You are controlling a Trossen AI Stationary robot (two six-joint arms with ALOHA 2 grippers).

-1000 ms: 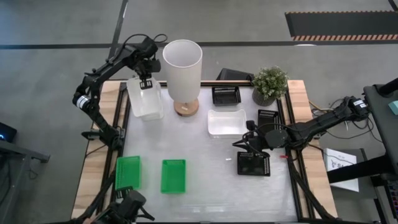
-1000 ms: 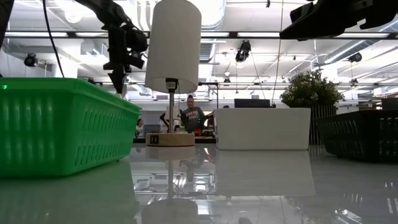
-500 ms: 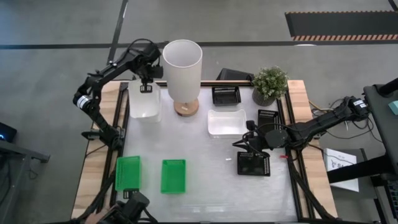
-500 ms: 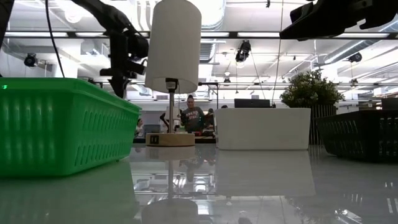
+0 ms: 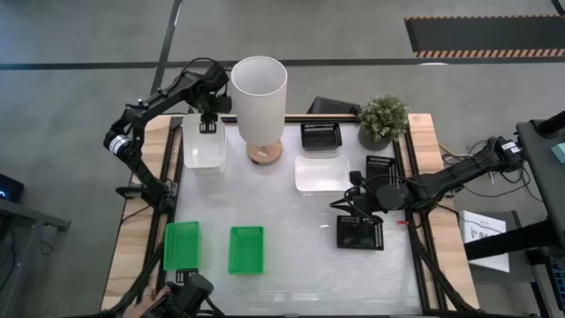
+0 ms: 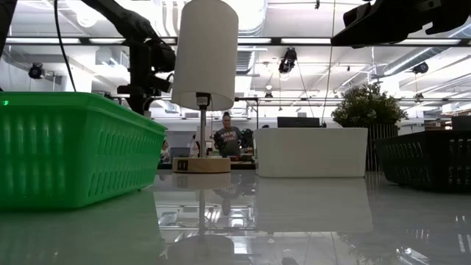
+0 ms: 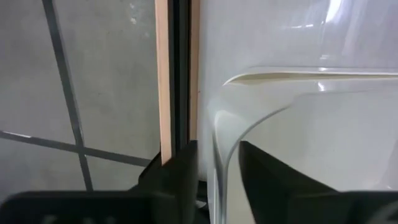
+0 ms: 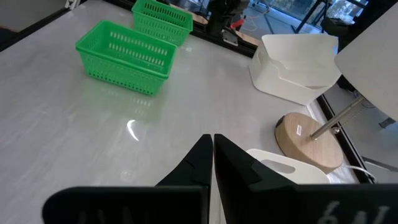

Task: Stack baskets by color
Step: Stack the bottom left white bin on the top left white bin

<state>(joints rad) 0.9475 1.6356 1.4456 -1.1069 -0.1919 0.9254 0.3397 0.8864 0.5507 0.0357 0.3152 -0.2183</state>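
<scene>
At the far-left corner of the table (image 5: 291,265), our left gripper (image 5: 208,124) straddles the far short rim of the white baskets (image 5: 204,148), jaws parted; their long axis runs near-to-far. Our right gripper (image 5: 346,203) waits closed at the right, nearer the front.

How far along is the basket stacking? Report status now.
Done: two white baskets look nested, far left. In hand: left end effector open astride their rim; right end effector waits shut. Left: third white basket, two separate green baskets, three scattered black baskets.
</scene>
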